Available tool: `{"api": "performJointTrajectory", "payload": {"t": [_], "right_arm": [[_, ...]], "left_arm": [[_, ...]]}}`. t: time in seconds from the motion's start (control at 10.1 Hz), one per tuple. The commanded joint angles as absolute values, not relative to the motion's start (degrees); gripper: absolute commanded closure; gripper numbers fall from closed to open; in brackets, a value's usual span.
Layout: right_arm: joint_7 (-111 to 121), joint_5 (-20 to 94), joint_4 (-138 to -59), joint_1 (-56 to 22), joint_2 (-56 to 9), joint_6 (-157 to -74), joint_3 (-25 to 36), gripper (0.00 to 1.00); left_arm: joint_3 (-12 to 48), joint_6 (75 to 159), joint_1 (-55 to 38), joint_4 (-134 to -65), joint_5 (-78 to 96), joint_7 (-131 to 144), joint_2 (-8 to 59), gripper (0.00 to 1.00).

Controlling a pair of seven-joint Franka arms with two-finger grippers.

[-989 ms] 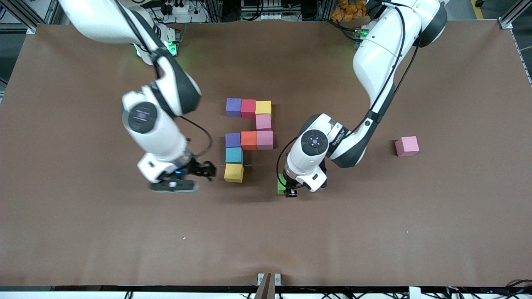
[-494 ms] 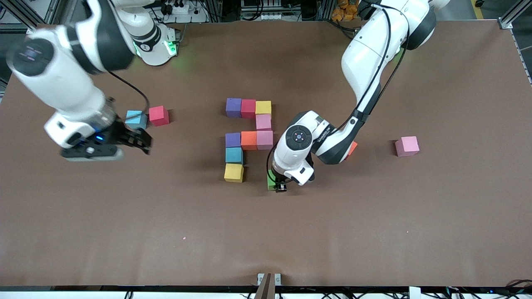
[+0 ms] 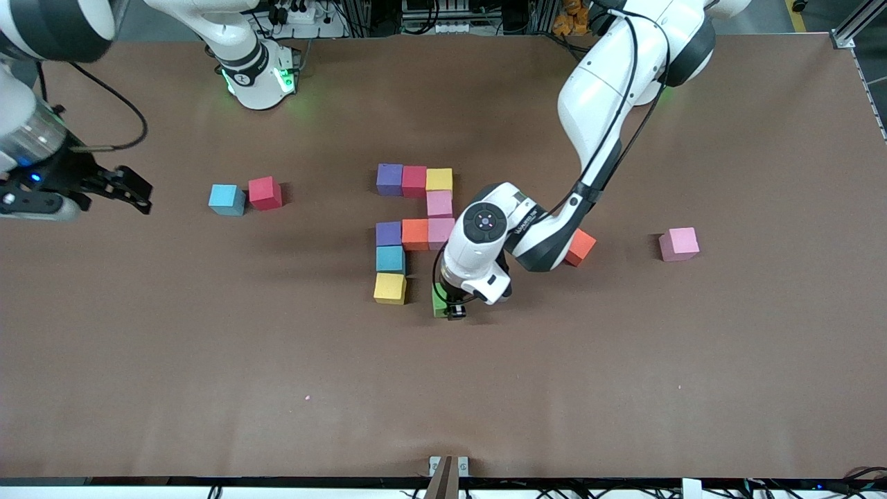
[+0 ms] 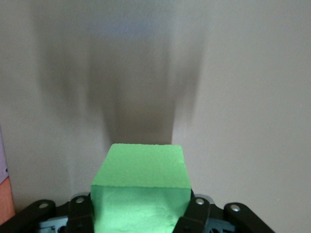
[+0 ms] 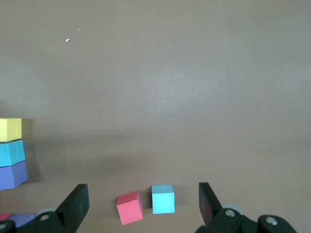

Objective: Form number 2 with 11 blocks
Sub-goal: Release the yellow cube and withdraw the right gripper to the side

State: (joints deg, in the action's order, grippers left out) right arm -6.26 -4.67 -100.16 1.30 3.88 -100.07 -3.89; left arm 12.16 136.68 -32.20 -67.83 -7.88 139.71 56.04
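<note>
The number 2 lies mid-table as several touching blocks: purple (image 3: pixel 389 179), red (image 3: pixel 414 181) and yellow (image 3: pixel 438 179) in a row, then pink (image 3: pixel 439 204), a row of pink, orange (image 3: pixel 415 234) and purple, then light blue (image 3: pixel 390 258), and yellow (image 3: pixel 389 288) nearest the camera. My left gripper (image 3: pixel 449 309) is shut on a green block (image 3: pixel 438 302) (image 4: pixel 141 187), low over the table beside that near yellow block. My right gripper (image 3: pixel 129 188) (image 5: pixel 143 198) hangs open and holds nothing, over the right arm's end of the table.
Loose light blue (image 3: pixel 227 199) (image 5: pixel 163 199) and red (image 3: pixel 265 193) (image 5: pixel 129 207) blocks sit side by side toward the right arm's end. An orange block (image 3: pixel 579 247) peeks out beside the left arm's forearm, and a pink one (image 3: pixel 678 244) lies toward the left arm's end.
The right arm swung from beside the digit out to its end of the table, uncovering the loose blue and red blocks. My left gripper carried the green block closer to the near yellow block.
</note>
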Motion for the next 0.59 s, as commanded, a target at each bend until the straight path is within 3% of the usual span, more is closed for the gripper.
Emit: {"api": "performJointTrajectory", "payload": {"t": [0.0, 0.49], "right_arm": [[-4.57, -3.52, -99.59, 2.90, 5.36, -97.74, -3.70, 0.00], [-5.09, 0.26, -97.29, 4.22, 4.48, -96.42, -2.55, 0.00]], "left_arm": [[11.07, 137.89, -34.01, -65.65, -7.03, 140.80, 57.39, 0.61], [11.07, 140.01, -35.24, -65.57, -7.03, 142.55, 58.53, 0.61]]}}
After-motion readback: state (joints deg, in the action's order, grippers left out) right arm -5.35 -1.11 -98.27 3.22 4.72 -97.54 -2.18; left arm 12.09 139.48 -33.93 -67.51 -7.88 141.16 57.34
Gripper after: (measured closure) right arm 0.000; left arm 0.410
